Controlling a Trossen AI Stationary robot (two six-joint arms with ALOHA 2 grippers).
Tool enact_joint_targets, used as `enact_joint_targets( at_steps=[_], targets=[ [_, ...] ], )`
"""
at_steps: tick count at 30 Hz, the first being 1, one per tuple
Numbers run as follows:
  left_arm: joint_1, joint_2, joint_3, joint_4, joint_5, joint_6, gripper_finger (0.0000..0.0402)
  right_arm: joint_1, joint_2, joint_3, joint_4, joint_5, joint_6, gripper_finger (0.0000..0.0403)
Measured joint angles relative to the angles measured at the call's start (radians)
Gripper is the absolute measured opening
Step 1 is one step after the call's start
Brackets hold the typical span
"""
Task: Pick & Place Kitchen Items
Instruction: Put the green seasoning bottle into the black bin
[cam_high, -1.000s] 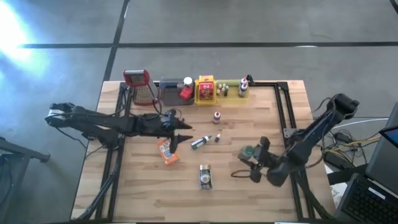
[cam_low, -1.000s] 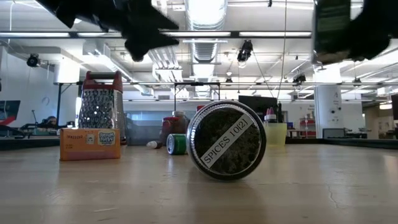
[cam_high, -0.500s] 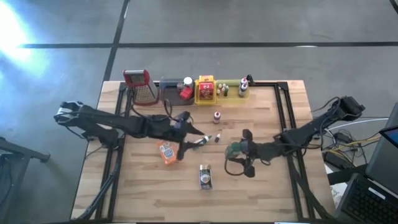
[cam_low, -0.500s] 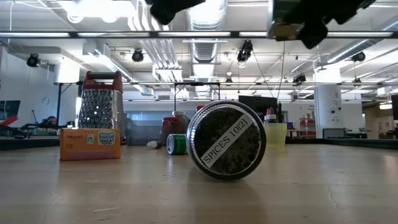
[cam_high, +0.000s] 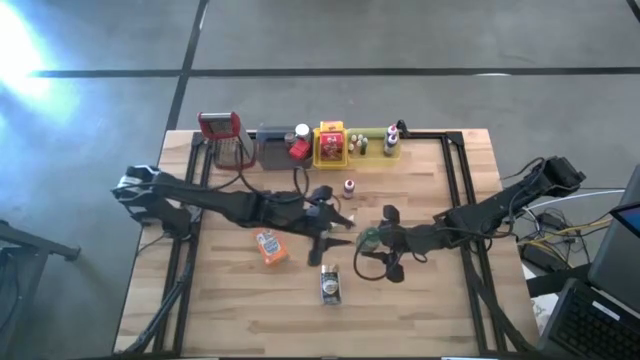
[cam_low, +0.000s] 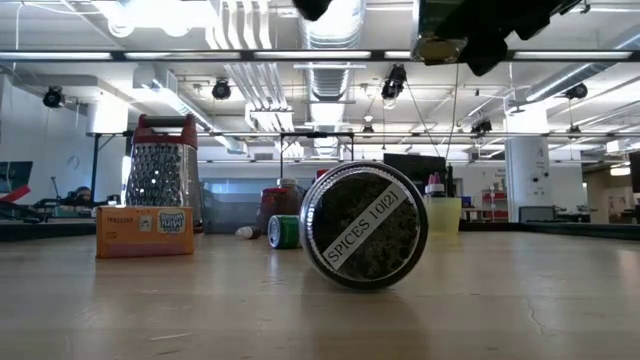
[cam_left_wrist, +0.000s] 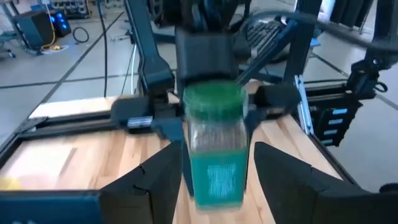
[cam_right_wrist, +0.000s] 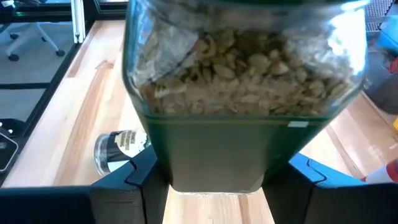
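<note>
The right gripper (cam_high: 372, 240), at centre-right of the high view, is clamped on a clear, green-lidded spice jar of pale flakes (cam_right_wrist: 242, 93) raised above the wooden table (cam_high: 420, 310). The left gripper (cam_left_wrist: 214, 180), near the middle, reaches toward the same jar with its fingers part open. The jar looks light, rigid and smooth, likely slippery; a mid-body grip suits it best.

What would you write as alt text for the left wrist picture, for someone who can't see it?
A small clear jar with a green cap fills the middle, held beyond the left gripper's two dark fingers above a pale wooden table. The other arm's dark gripper sits just behind the jar.
</note>
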Motion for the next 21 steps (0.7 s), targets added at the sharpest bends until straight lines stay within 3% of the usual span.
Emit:
enact_joint_targets(
  at_steps=[12,21],
  targets=[
    [0.001,0.117,0.213,-0.185,0.000,0.037,0.0283,0.000,0.000,-0.002,-0.010,0.001,-0.007,0.0196],
    [0.001,0.171,0.258,-0.194,0.000,0.015,0.0289,0.000,0.000,0.002,-0.006,0.001,-0.017,0.0199]
  ],
)
